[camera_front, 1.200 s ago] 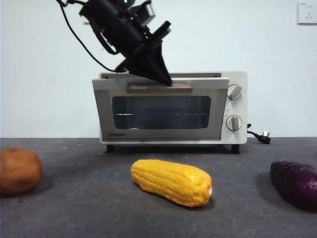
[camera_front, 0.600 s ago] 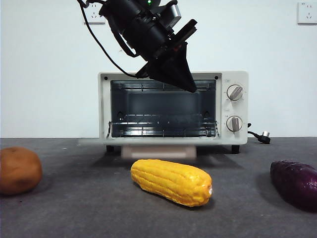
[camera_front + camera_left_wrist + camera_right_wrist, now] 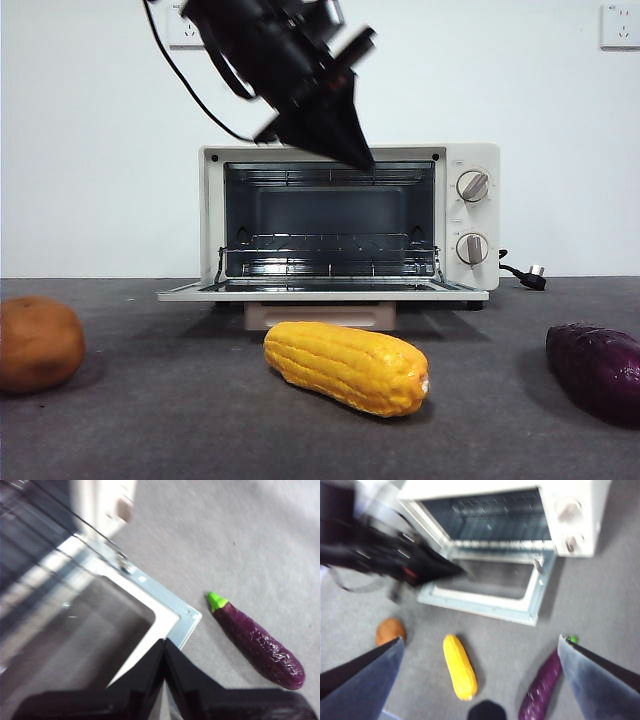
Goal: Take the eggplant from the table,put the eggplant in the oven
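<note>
The dark purple eggplant [image 3: 596,370] lies on the grey table [image 3: 180,420] at the far right, to the right of the oven's front; it also shows in the left wrist view [image 3: 257,642] and the right wrist view [image 3: 542,687]. The cream-white oven [image 3: 350,215] stands at the back with its door [image 3: 320,292] folded down flat and the wire rack showing. My left gripper [image 3: 350,150] hovers shut and empty in front of the oven's top edge, above the open door [image 3: 170,622]. My right gripper [image 3: 480,639] is open, high above the table in front of the oven [image 3: 560,510].
A yellow corn cob [image 3: 345,365] lies in front of the open door. A round brown potato [image 3: 38,342] sits at the far left. The oven's plug and cord [image 3: 525,273] lie to its right. The left arm [image 3: 395,555] reaches in from the upper left.
The oven door has swung down from nearly shut to fully open and flat. My left gripper has moved away from the door and now sits by the oven's top.
</note>
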